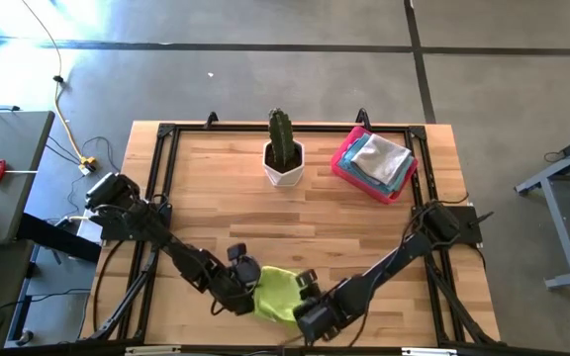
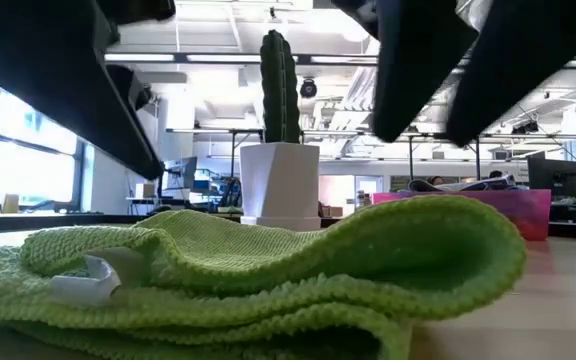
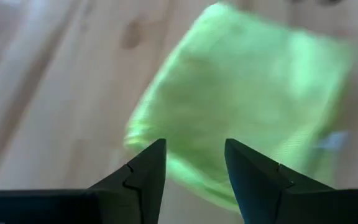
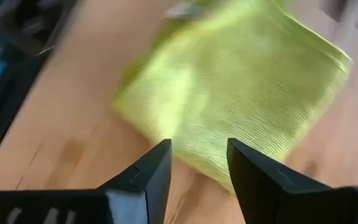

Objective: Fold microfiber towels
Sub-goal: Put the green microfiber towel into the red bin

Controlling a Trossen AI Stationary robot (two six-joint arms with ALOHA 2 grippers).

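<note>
Green towel: I see one lime green towel point(image 1: 277, 293) lying on the table point(image 1: 216, 213), at the near edge in the middle, between my two hands. It is folded over itself; in the low view the upper layer makes a rounded hump and a small white label point(image 2: 96, 280) shows on its side.

Left hand: my left hand point(image 1: 241, 280) is just beside the left edge of the towel. In the left wrist view its two fingers point(image 3: 143, 174) stand apart above the cloth with nothing between them, so it is released.

Right hand: my right hand point(image 1: 307, 297) is at the right edge of the same towel. In the right wrist view the fingers point(image 4: 151, 171) are also spread and grasp nothing; the towel lies below them.

Other towels: a stack of folded towels point(image 1: 379, 161), grey on top with light blue under it, rests in the pink tray point(image 1: 342, 158) at the far right corner of the table.

Cactus: a green cactus point(image 1: 282, 138) stands upright in a white pot point(image 1: 283, 168) at the far middle of the table, well apart from the green towel.
</note>
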